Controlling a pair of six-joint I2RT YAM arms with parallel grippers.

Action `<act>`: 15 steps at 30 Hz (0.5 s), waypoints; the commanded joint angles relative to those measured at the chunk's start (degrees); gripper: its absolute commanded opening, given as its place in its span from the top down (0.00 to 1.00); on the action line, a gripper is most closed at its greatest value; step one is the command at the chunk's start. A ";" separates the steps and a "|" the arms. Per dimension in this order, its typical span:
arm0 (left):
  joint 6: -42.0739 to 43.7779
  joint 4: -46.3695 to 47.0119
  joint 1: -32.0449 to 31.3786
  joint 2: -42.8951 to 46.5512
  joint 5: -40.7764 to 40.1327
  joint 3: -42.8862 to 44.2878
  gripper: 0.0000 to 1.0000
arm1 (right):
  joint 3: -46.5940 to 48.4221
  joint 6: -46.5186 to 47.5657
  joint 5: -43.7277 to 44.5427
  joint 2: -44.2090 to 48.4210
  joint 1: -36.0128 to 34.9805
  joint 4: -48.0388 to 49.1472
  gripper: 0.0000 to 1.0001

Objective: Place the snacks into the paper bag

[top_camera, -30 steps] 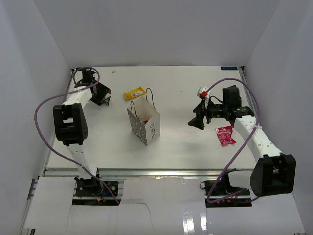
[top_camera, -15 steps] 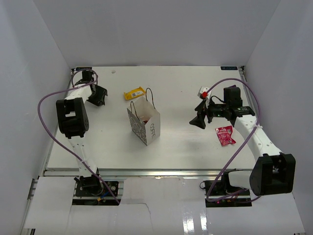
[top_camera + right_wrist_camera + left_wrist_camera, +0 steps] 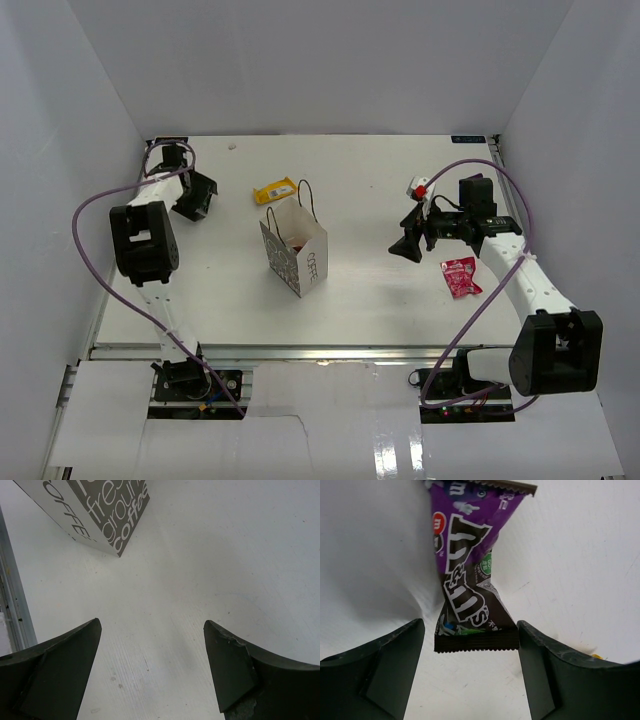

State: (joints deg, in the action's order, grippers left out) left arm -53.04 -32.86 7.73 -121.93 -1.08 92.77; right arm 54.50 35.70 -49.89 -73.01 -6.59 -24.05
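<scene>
From above, the paper bag [image 3: 295,255] is seen upright mid-desk [image 3: 370,300], a yellow snack [image 3: 275,191] just behind it, a red-pink pouch [image 3: 460,276] beside the right arm [image 3: 520,275]. At the left wrist, the left tool [image 3: 470,630] is spread wide around a purple-black snack [image 3: 470,575] lying flat, unclamped. At the right wrist, the right tool [image 3: 151,625] is held wide open, nothing gripped, the bag's lettered side ahead.

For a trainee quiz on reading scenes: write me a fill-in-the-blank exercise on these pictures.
1. The purple packet lies between the ___ arm's open fingers.
2. The paper bag carries the word ___.
3. The red-pink pouch lies to the bag's ___.
4. The right fingers hold ___.
Missing: left; COFFEE; right; nothing.
</scene>
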 commanded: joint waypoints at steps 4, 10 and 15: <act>-1.98 -0.62 3.08 5.13 -1.21 -1.54 0.16 | 1.66 -0.99 -2.14 -0.90 0.35 0.59 0.11; -5.85 -0.89 4.31 0.12 0.99 2.49 0.20 | 1.66 -0.90 -1.70 -0.64 0.52 0.41 0.11; -4.54 -3.78 4.40 -4.98 2.75 9.34 0.31 | 1.84 -0.90 -1.62 -0.46 0.70 0.50 0.11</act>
State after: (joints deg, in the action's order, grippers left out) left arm -57.43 -34.85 12.51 -125.64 0.49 98.06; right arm 54.52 34.92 -50.28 -73.78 -6.33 -24.05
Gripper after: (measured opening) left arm 0.704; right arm 0.889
